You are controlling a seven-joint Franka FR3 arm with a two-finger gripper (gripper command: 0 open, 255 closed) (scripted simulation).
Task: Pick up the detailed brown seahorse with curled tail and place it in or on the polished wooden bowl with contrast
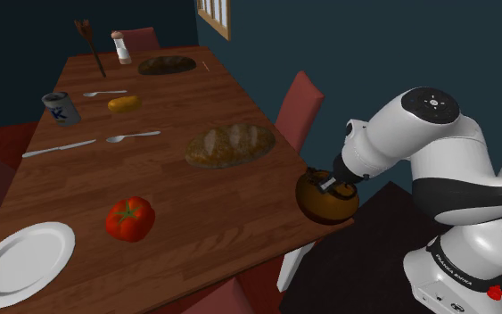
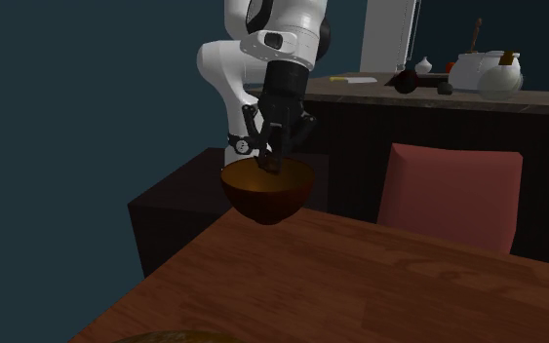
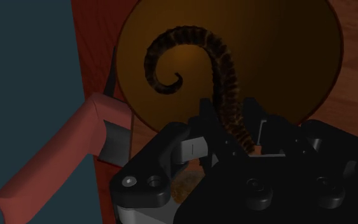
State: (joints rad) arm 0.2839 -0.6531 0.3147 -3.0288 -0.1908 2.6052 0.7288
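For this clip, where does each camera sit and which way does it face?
Shoulder view: beside the stand, looking down along the table; the arm shows at that view's right.
Second exterior view: low over the table, facing the arm; the hand hangs over the bowl.
Wrist view: on the hand, looking down into the bowl; the hand clasps the seahorse.
All three share the bowl.

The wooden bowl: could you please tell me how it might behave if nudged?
The bowl would probably rock, since its underside looks rounded. It sits near the edge of the table, so a push might slide it off.
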